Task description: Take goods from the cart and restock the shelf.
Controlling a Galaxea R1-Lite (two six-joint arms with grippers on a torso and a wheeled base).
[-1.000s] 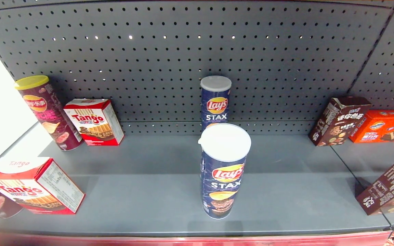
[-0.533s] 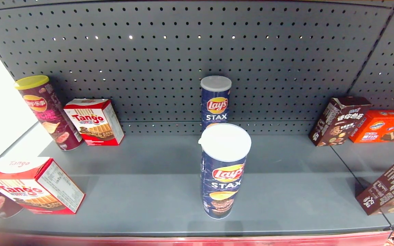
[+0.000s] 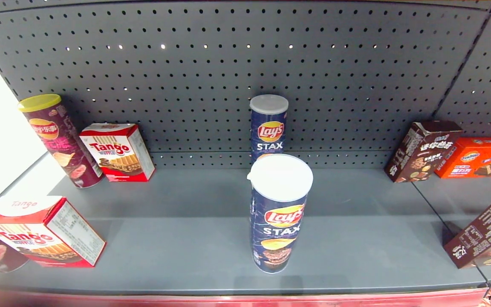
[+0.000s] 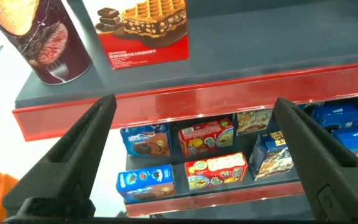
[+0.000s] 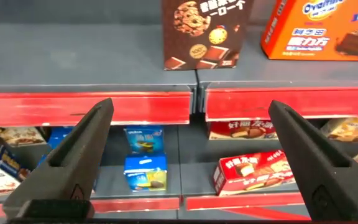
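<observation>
Two dark blue chip cans stand upright mid-shelf in the head view: the front can (image 3: pixel 278 213) near the shelf's front and the back can (image 3: pixel 268 127) against the pegboard. The grey shelf (image 3: pixel 186 238) has a red front lip (image 4: pixel 197 96). My left gripper (image 4: pixel 194 155) is open and empty, held in front of and below the lip, near a red wafer box (image 4: pixel 143 28) and a maroon can (image 4: pixel 39 34). My right gripper (image 5: pixel 191 155) is open and empty, low before the lip (image 5: pixel 135 107), facing a brown cookie box (image 5: pixel 204 31).
A maroon can (image 3: pixel 60 140) and red wafer boxes (image 3: pixel 117 151) (image 3: pixel 43 232) stand at shelf left. Brown boxes (image 3: pixel 422 150) (image 3: pixel 482 236) and an orange box (image 3: pixel 475 157) stand at the right. Lower shelves hold several small snack boxes (image 4: pixel 210 152) (image 5: pixel 145 165).
</observation>
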